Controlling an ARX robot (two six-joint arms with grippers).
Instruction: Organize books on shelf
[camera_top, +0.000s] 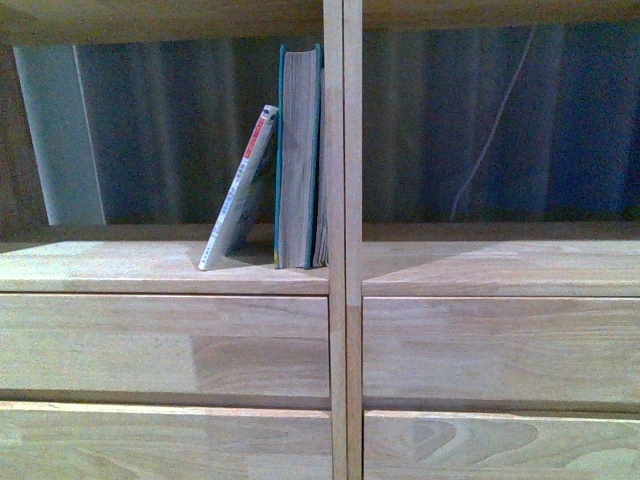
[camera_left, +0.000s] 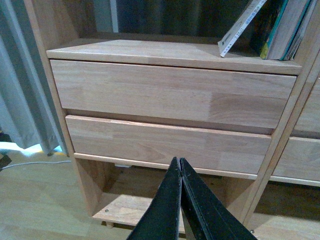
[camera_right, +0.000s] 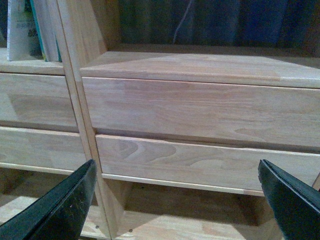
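You see the shelf (camera_top: 165, 268) filling the frame; upper centre, the teal book (camera_top: 298, 160) stands against the divider, propping the paperback (camera_top: 240, 190) that leans on it; left tool (camera_left: 180, 172) pinched together empty, right tool (camera_right: 175, 200) spread wide, both low before the drawers.

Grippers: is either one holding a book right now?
No. The left gripper is shut on nothing, the right gripper is open; both books stand on the shelf.
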